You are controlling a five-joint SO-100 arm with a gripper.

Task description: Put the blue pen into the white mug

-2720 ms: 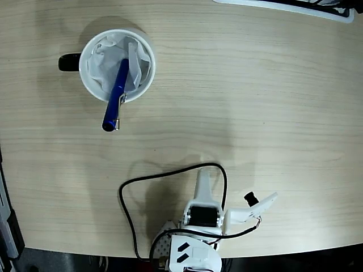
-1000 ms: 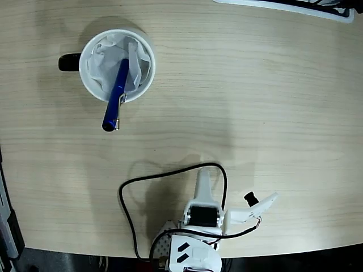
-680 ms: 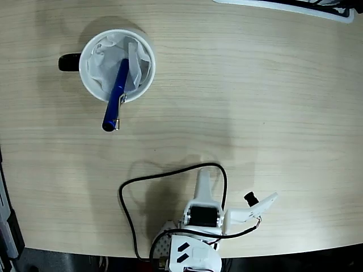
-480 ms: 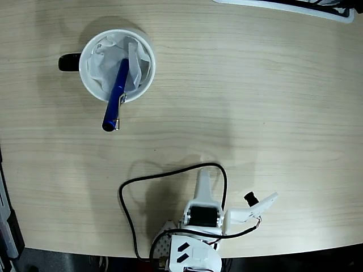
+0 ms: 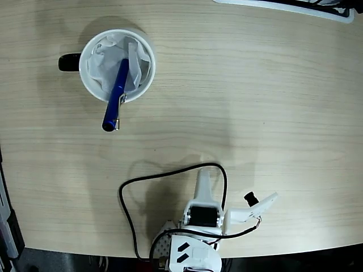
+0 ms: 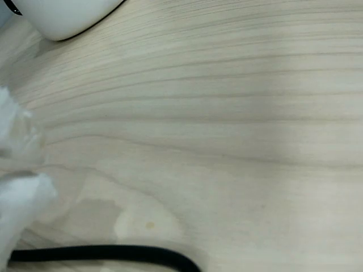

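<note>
In the fixed view the white mug stands at the upper left, its black handle pointing left and crumpled white paper inside. The blue pen rests in it at a slant, upper end in the paper, lower end with the silver clip sticking out over the rim. My gripper is folded back at the bottom edge, far from the mug, its jaws together in one narrow point with nothing held. In the wrist view, blurred white fingers show at the left and the mug's base at the top left.
A black cable loops on the table left of the arm base and crosses the bottom of the wrist view as the cable. A white-edged object lies at the top right edge. A dark strip runs down the left edge.
</note>
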